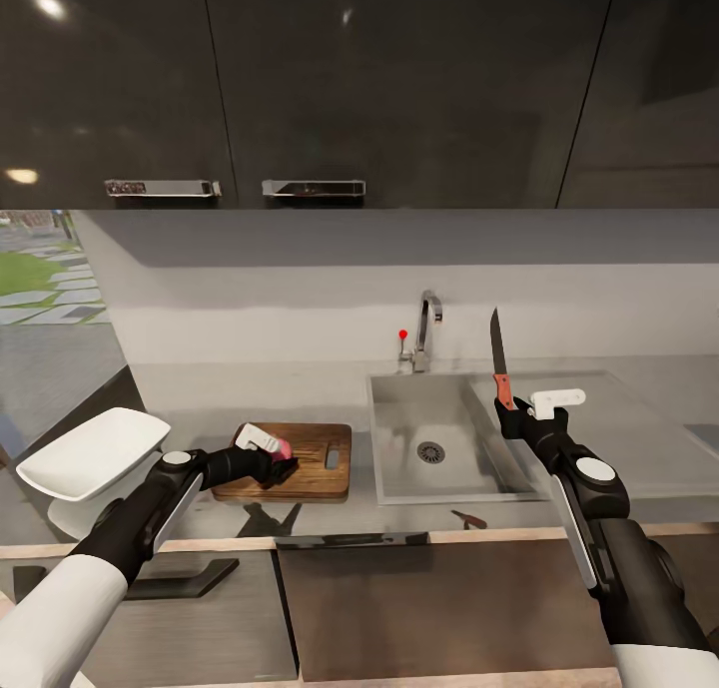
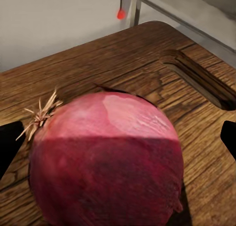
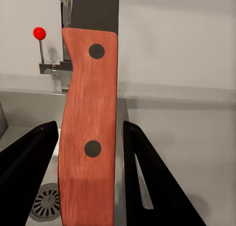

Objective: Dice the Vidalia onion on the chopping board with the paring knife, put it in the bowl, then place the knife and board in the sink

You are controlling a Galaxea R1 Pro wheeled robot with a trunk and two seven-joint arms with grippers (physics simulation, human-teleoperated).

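Here the grey surface [image 1: 250, 393] runs under dark wall cabinets [image 1: 300, 79], glossy, with a light wood front edge. Set into it is the sink [image 1: 399, 448], a steel basin with a dark round drain [image 1: 430, 452] and a curved chrome tap [image 1: 427, 329] with a red knob [image 1: 402, 335] behind it. Just beside the sink's left rim lies the board [image 1: 315, 463], brown wood with rounded corners, its slot hole [image 1: 333, 457] at the short edge nearest the basin. At the far left of the head view the bowl [image 1: 90, 453] shows as a shallow white square dish with upturned corners, near the left arm's elbow; what it rests on I cannot tell. The onion [image 2: 105, 159] sits on the board, round and reddish-pink with a dry tuft of roots [image 2: 39, 113] at one side, its lower half in shadow. The left end effector [image 1: 272, 458] reaches over the board with its fingers [image 2: 9, 145] spread to either side of the onion; whether they press the skin cannot be told. The right end effector [image 1: 511, 415] is raised over the sink's right side, pinching the knife [image 1: 498, 363] by its red-orange handle [image 3: 88, 132], which has two dark rivets; the dark pointed blade [image 1: 495, 344] stands upright. A small dark shape [image 1: 467, 518] lies on the surface in front of the sink, too small to identify.
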